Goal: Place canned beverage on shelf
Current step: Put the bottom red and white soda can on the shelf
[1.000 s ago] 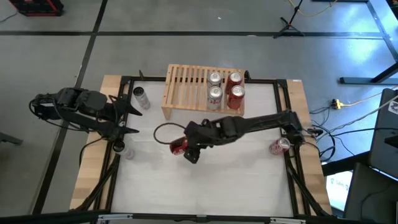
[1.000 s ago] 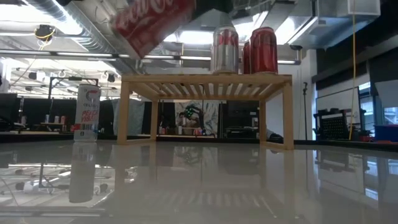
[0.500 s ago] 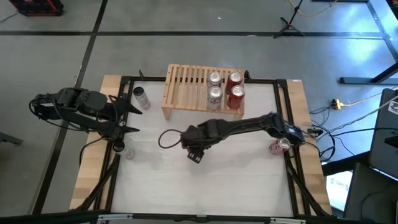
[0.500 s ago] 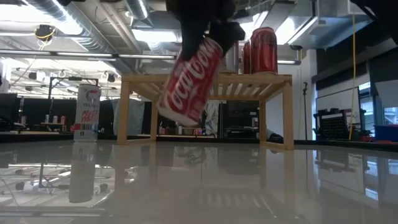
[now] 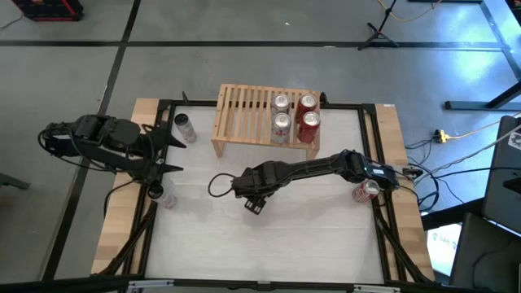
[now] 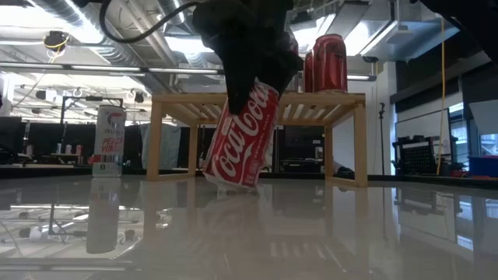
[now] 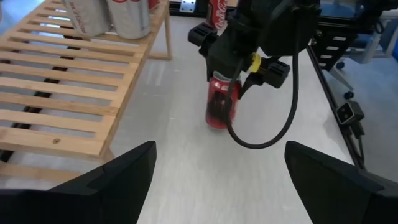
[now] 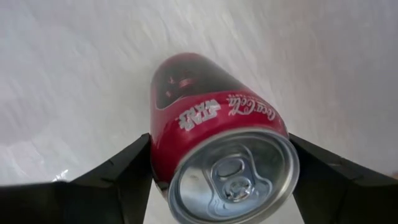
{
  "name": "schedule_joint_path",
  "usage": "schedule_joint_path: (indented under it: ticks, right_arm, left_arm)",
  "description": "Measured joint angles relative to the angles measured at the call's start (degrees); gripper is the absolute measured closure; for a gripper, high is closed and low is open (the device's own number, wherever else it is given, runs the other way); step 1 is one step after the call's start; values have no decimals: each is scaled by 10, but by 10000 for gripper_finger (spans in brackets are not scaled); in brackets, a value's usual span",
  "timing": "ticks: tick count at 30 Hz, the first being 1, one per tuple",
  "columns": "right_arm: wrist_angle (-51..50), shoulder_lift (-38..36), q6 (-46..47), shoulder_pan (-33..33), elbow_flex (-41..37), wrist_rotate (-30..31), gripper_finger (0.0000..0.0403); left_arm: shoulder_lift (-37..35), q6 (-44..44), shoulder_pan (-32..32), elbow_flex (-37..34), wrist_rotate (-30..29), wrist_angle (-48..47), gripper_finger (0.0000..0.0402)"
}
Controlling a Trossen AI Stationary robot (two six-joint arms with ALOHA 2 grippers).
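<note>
Shelf [image 5: 244, 122]: light-wood slatted rack at the far side of the table [image 5: 269, 244]. Four cans already stand on its right portion, two silver cans [image 5: 281, 114] and two red cans [image 5: 307, 114]; the left portion of the slats is bare.

Right gripper [image 5: 251, 185]: reached toward table centre, in front of the shelf, closed around a red cola can [image 6: 243, 136]. In the right wrist view the can [image 8: 214, 146] sits between the two dark fingers [image 8: 118, 180], top end toward the camera. In the low view the can is tilted, its lower rim at or just above the table surface; contact cannot be settled. In the left wrist view it looks close to upright, beside the shelf's front edge.

Left gripper [image 5: 167, 150]: parked at the left side of the table, jaws spread wide, holding nothing.

Other cans off the shelf: one at the far left near the shelf's left leg [image 5: 186, 128], one by the left arm [image 5: 165, 197], one at the right edge [image 5: 365, 191].

Progress (judgement): partly done. The held can is low and not yet on the slats; lifting it over the front edge and setting it upright in the free space remains, and likely the three loose cans afterwards.
</note>
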Motion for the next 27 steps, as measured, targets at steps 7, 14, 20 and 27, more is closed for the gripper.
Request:
schedule_joint_path:
  ticks: [7, 14, 20, 27]
  right_arm:
    - [24, 0, -2, -3, -1, 4, 92]
    - [35, 0, -3, -2, -1, -2, 42]
    - [40, 0, -3, -2, 15, -7, 33]
    - [-21, -47, -27, 38, 29, 14, 38]
  left_arm:
    - [0, 14, 0, 0, -3, 0, 53]
    - [0, 14, 0, 0, -3, 1, 53]
    - [6, 11, 0, 0, -3, 3, 53]
    - [47, -31, 0, 0, -1, 9, 53]
